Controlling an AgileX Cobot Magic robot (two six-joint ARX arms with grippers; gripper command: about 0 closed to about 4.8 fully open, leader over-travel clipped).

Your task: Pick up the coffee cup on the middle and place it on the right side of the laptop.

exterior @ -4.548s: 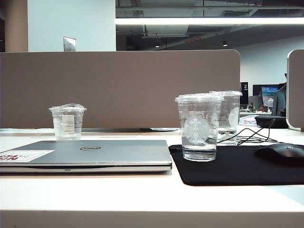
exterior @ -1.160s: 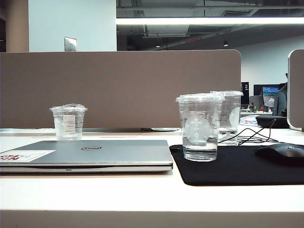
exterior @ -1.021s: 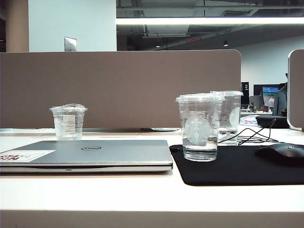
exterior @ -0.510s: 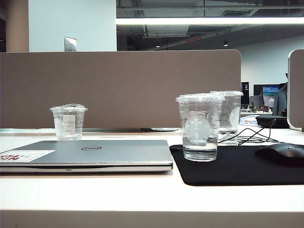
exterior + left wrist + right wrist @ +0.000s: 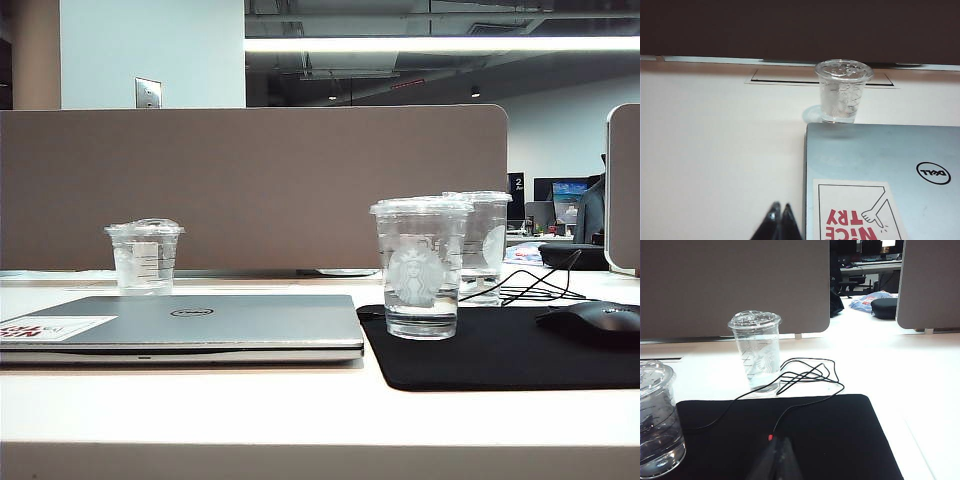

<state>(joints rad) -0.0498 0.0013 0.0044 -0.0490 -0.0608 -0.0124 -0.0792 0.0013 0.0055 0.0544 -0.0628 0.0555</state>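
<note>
Standing on mouse pad (image 5: 500, 350), coffee cup (image 5: 420, 266) apart from right gripper (image 5: 778, 449), left gripper (image 5: 780, 212), fingers seemingly closed

The laptop (image 5: 185, 325) lies closed on the left half of the worktop (image 5: 300, 410), near its front edge. Behind it stands a short cup (image 5: 144, 257). Right of the laptop lies a mouse pad (image 5: 500, 350), carrying the coffee cup (image 5: 420, 268) and a mouse (image 5: 592, 322). A taller cup (image 5: 487, 245) stands behind the pad, beside a loose cable (image 5: 535, 285).
</note>
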